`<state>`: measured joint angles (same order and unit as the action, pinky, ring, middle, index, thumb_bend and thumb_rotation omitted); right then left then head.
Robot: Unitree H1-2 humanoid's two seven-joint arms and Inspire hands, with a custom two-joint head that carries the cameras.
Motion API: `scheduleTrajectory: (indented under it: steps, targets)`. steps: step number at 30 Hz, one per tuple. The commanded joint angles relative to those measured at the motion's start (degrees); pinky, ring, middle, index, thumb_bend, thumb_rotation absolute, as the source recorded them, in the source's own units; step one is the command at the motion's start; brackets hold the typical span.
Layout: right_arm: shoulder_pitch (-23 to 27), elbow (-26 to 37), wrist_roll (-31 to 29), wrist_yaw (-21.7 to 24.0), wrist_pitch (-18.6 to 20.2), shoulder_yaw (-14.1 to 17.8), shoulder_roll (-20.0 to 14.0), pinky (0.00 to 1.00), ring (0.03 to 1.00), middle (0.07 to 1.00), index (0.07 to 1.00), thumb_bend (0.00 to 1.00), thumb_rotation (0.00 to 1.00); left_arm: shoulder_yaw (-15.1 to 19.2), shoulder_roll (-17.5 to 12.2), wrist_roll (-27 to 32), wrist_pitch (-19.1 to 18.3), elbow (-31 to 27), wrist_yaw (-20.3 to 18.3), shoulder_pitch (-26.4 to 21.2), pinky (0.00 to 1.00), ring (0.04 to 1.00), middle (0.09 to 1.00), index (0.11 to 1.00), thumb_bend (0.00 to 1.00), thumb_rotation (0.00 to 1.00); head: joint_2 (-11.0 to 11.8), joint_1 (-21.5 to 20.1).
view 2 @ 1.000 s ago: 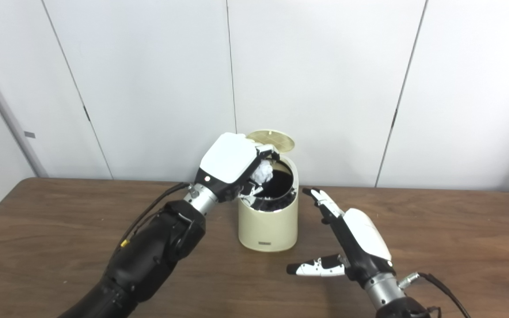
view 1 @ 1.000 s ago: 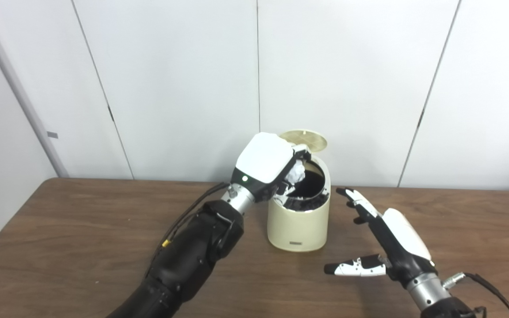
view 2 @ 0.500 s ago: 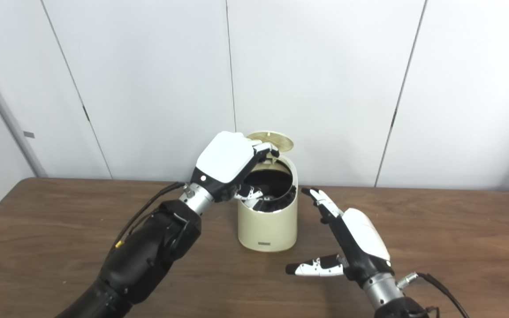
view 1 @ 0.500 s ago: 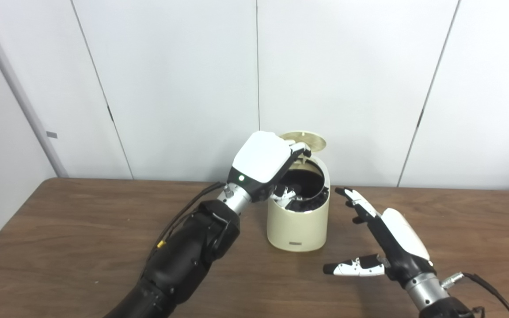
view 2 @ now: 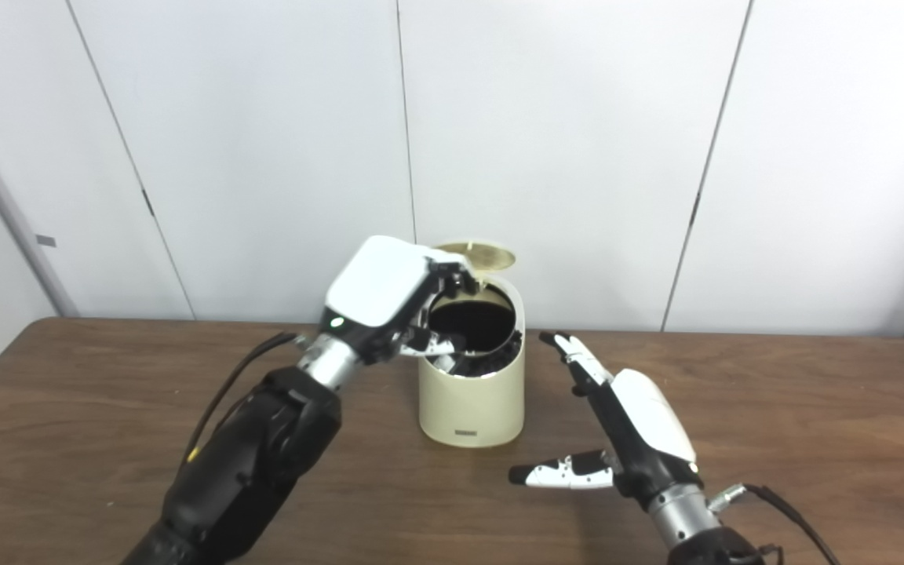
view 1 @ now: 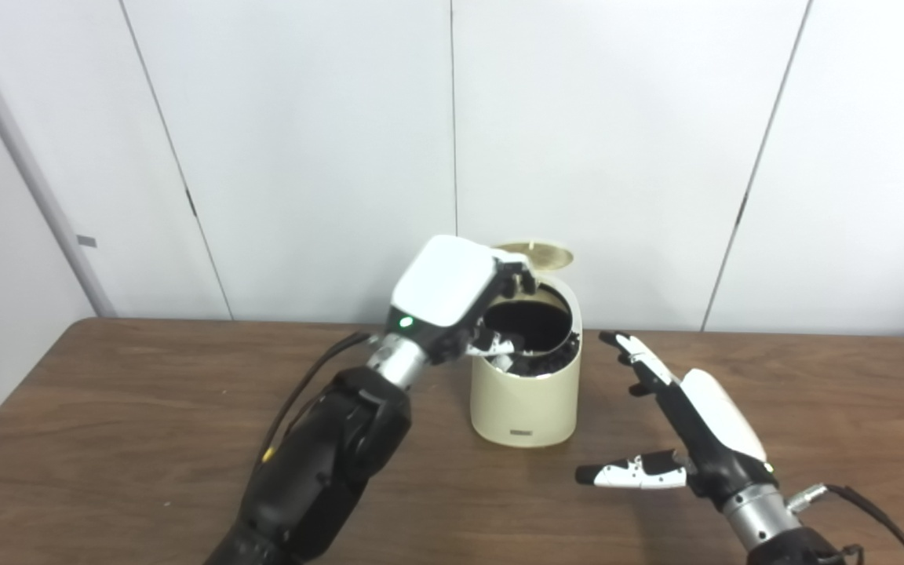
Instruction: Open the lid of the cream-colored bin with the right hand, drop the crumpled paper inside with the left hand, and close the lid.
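Brown wooden table (view 1: 107,439) against white panelled wall; bin open.
Nearest, right hand (view 1: 683,428) hovers low over the table, fingers spread, thumb out leftward, holding nothing. Beyond it, the cream-colored bin (view 1: 525,392) stands upright, long axis vertical, mouth upward, lid (view 1: 538,253) tipped back toward the wall. Left hand (view 1: 460,294) hangs over the bin's left rim, fingers loosely apart, empty. Crumpled paper not visible.
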<state>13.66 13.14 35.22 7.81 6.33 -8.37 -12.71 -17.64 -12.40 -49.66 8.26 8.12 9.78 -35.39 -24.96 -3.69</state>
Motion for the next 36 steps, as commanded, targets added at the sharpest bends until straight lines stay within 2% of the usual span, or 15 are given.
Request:
scheduleTrajectory:
  steps: [1, 4, 7, 9, 10, 11, 13, 18, 24, 28, 29, 33, 34, 35, 36]
  targets:
    - [2.1, 0.58, -0.58, -2.32, -2.47, 0.77, -0.22, 0.69, 0.868, 0.952, 0.914, 0.79, 0.28, 2.04, -0.13, 3.91, 1.84, -3.44, 1.44, 0.16, 0.39, 0.463, 0.469, 0.519, 0.52, 0.0, 0.12, -0.11]
    - [2.68, -0.25, -0.82, -3.57, -3.74, 0.98, -0.48, 0.71, 0.872, 0.944, 0.903, 0.8, 0.27, 4.53, -0.33, 8.84, 4.03, -6.62, 1.24, 3.39, 0.37, 0.469, 0.477, 0.515, 0.52, 0.0, 0.16, -0.13]
    - [3.23, -0.79, -1.24, -3.91, -4.24, 1.37, -0.75, 0.71, 0.872, 0.94, 0.9, 0.8, 0.28, 7.47, 0.0, 15.14, 5.2, -10.0, 0.16, 6.34, 0.42, 0.513, 0.488, 0.51, 0.52, 0.0, 0.25, -0.09]
    - [3.5, -1.12, -1.37, -3.87, -4.44, 1.54, -0.99, 0.7, 0.867, 0.939, 0.901, 0.8, 0.29, 9.36, 0.48, 18.71, 4.85, -12.1, -0.63, 8.1, 0.44, 0.552, 0.603, 0.502, 0.52, 0.05, 0.25, -0.05]
    - [3.66, -1.29, -1.59, -3.8, -4.53, 1.64, -1.13, 0.7, 0.866, 0.94, 0.904, 0.8, 0.31, 10.6, 0.77, 21.37, 4.47, -13.56, -1.09, 9.4, 0.47, 0.589, 0.656, 0.619, 0.66, 0.08, 0.42, 0.0]
    - [3.79, -1.45, -1.77, -3.76, -4.61, 1.72, -1.25, 0.7, 0.868, 0.941, 0.905, 0.8, 0.32, 11.44, 1.01, 23.15, 4.25, -14.46, -1.49, 10.21, 0.48, 0.608, 0.683, 0.67, 0.71, 0.08, 0.37, 0.01]
    - [4.03, -1.7, -2.45, -3.66, -4.86, 1.93, -1.47, 0.71, 0.875, 0.945, 0.909, 0.8, 0.33, 13.18, 1.37, 26.95, 3.61, -16.4, -2.42, 12.16, 0.5, 0.625, 0.707, 0.721, 0.74, 0.08, 0.54, 0.1]
    - [5.15, -1.89, -3.4, -3.41, -5.28, 2.19, -2.1, 0.72, 0.877, 0.947, 0.92, 0.79, 0.33, 16.47, 1.56, 35.81, 1.58, -19.66, -5.51, 18.1, 0.53, 0.648, 0.717, 0.75, 0.73, 0.1, 0.83, 0.09]
    - [7.51, -3.03, -5.3, -3.83, -7.35, 2.59, -2.52, 0.76, 0.892, 0.948, 0.937, 0.75, 0.34, 17.97, 1.58, 36.22, 2.91, -19.3, -6.13, 23.7, 0.54, 0.638, 0.709, 0.749, 0.69, 0.07, 0.93, -0.17]
    - [9.81, -3.79, -5.51, -3.88, -8.12, 2.67, -2.96, 0.87, 0.971, 0.946, 0.934, 0.73, 0.35, 17.93, 1.57, 36.51, 3.7, -18.21, -6.7, 26.49, 0.54, 0.651, 0.711, 0.749, 0.68, 0.05, 1.03, -0.06]
    - [10.45, -3.99, -4.79, -4.12, -8.21, 2.59, -3.12, 0.88, 0.96, 0.932, 0.923, 0.73, 0.36, 17.73, 1.57, 36.5, 3.94, -17.94, -6.91, 27.01, 0.54, 0.653, 0.712, 0.751, 0.67, 0.04, 1.03, -0.06]
    - [13.13, -3.83, -2.49, -3.19, -6.69, 2.26, -3.52, 0.94, 0.942, 0.928, 0.922, 0.73, 0.45, 16.7, 2.02, 35.94, 4.88, -16.65, -7.63, 28.95, 0.54, 0.648, 0.711, 0.749, 0.68, 0.03, 1.04, -0.07]
    - [13.85, -3.73, -2.28, -2.79, -6.19, 2.22, -3.52, 0.93, 0.937, 0.928, 0.92, 0.73, 0.47, 16.5, 2.21, 35.93, 5.09, -16.29, -7.66, 29.44, 0.54, 0.646, 0.71, 0.749, 0.68, 0.03, 1.09, -0.07]
    - [14.3, -3.67, -2.15, -2.56, -5.88, 2.19, -3.52, 0.86, 0.921, 0.927, 0.917, 0.74, 0.49, 16.39, 2.33, 35.95, 5.25, -16.05, -7.69, 29.74, 0.54, 0.646, 0.711, 0.749, 0.69, 0.02, 1.09, -0.07]
    - [15.0, -3.48, -2.02, -1.99, -5.29, 2.06, -3.54, 0.83, 0.915, 0.927, 0.916, 0.74, 0.5, 16.21, 2.43, 35.7, 5.44, -15.63, -7.67, 30.19, 0.54, 0.646, 0.712, 0.75, 0.69, 0.02, 1.13, -0.06]
